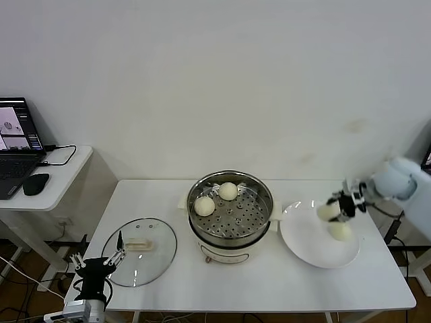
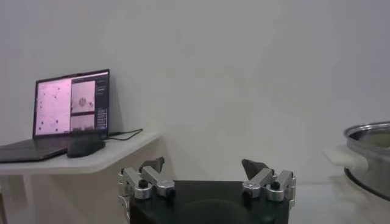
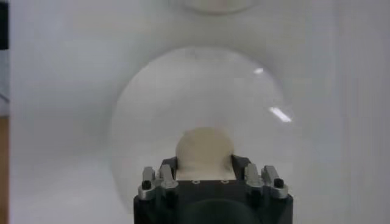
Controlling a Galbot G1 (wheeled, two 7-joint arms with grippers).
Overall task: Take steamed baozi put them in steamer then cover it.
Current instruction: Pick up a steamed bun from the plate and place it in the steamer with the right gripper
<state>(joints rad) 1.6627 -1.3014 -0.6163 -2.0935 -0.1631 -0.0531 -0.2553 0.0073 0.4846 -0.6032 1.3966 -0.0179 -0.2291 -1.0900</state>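
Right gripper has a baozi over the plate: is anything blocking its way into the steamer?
Nothing visible does. The right gripper holds a baozi above the white plate. The steamer beside it is uncovered; its glass cover lies on the table on the far side. Two baozi occupy the tray's back, leaving the front free.

A: What sits around the white table (image 1: pixel 269 286)?

B: A white plate (image 1: pixel 306 249) lies on its right part. Just off its left end stands a smaller side desk (image 1: pixel 57 182) carrying an open laptop (image 1: pixel 15 145), screen lit, a dark mouse (image 1: pixel 35 183) just beside it, and a black cable (image 1: pixel 64 156) trailing behind.
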